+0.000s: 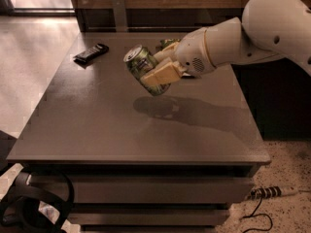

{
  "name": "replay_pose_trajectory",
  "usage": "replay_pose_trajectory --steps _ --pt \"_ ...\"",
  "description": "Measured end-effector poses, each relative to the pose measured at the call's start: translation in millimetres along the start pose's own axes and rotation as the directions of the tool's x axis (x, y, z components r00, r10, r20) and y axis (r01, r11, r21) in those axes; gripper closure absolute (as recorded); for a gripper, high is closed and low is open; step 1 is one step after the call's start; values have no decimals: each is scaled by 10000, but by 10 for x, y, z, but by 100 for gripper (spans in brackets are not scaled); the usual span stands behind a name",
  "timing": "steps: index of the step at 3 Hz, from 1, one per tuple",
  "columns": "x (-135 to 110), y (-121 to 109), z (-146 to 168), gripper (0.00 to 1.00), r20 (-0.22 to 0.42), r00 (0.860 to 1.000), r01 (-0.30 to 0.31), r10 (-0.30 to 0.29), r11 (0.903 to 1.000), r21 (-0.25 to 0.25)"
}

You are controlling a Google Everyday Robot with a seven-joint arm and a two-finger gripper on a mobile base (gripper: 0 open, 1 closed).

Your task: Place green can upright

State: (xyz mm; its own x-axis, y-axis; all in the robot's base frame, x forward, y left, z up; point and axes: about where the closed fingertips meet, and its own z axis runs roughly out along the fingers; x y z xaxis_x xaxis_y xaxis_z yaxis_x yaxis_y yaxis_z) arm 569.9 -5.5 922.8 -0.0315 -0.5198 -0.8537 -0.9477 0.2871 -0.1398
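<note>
The green can [142, 66] is dark green with pale markings and a silver pull-tab top. It hangs tilted in the air above the middle of the grey table [97, 125], its top pointing up and left. My gripper [158, 71] comes in from the right and is shut on the can, one tan finger [161, 74] across its near side. The can's shadow lies on the table just below it.
A black flat object [91, 53] lies at the table's far left. A green crinkled snack bag [167, 43] shows partly behind the gripper at the back. The white arm [252, 33] reaches over the right side. A wall runs behind; cables lie on the floor.
</note>
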Motion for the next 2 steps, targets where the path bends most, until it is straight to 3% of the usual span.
replay_pose_trajectory --steps 2 --pt "21 202 205 100 1748 9845 177 -146 9997 -162"
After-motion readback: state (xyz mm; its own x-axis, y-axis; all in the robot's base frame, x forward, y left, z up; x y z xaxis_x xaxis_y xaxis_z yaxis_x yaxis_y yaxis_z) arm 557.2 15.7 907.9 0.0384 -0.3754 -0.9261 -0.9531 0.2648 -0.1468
